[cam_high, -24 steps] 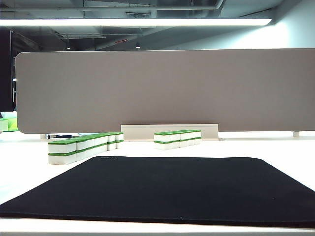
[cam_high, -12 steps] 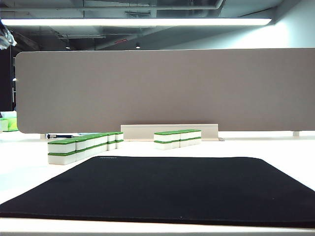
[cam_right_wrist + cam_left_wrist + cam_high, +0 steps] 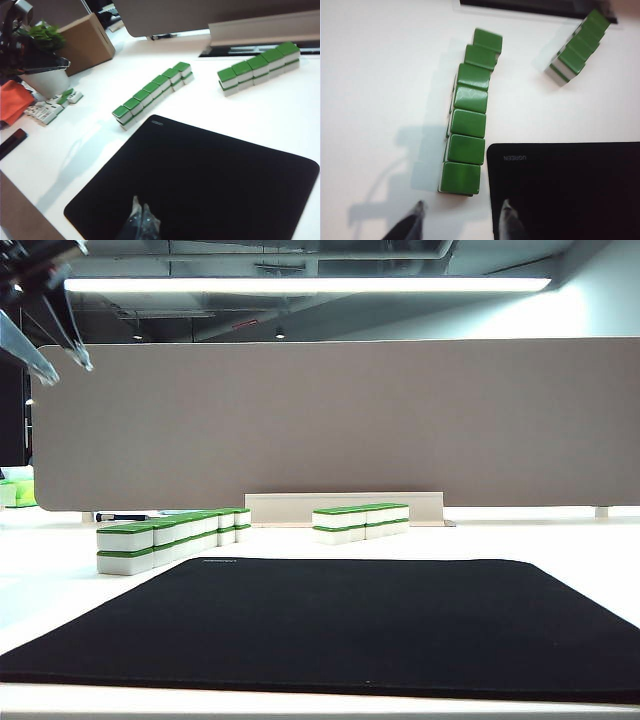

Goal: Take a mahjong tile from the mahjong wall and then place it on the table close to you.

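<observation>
The mahjong wall is a two-high row of white tiles with green tops, left of the black mat on the white table. My left gripper hangs high above the wall's near end. In the left wrist view the left gripper is open and empty, just short of the end tile of the wall. The right gripper is shut with nothing in it, over the mat. The wall lies beyond it.
A second, shorter row of tiles stands at the back by the tall beige divider panel. In the right wrist view a cardboard box, a potted plant and loose tiles sit on the table's left side.
The left gripper has come down into the top left of the exterior view, where only a sliver showed before. The tile rows have not moved.
</observation>
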